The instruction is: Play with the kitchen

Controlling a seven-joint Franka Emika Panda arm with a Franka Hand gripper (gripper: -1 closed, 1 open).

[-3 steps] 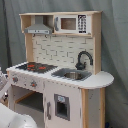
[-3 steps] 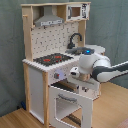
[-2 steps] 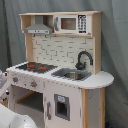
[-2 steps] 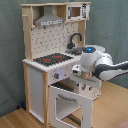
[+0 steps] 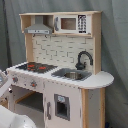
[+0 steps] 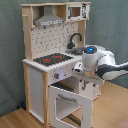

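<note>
The kitchen (image 5: 62,70) is a tall toy of white panels and pale wood. On its counter are a black-red hob (image 5: 35,66), a grey sink (image 5: 73,75) and a black faucet (image 5: 83,59), with a range hood (image 5: 39,27) above. In the second exterior view the kitchen (image 6: 50,60) has its oven door (image 6: 70,104) hanging open toward the front. My gripper (image 6: 79,69) sits just in front of the counter's knob panel, above the open door. The white arm (image 6: 102,62) reaches in from the second exterior view's right.
A grey curtain (image 5: 114,50) hangs behind the kitchen. The floor (image 6: 15,120) is wood. Parts of the white arm (image 5: 10,117) fill the first exterior view's lower left corner. A microwave-like cabinet (image 5: 70,23) sits on the top shelf.
The arm has moved toward the second exterior view's right and slightly up. The oven door has stayed open.
</note>
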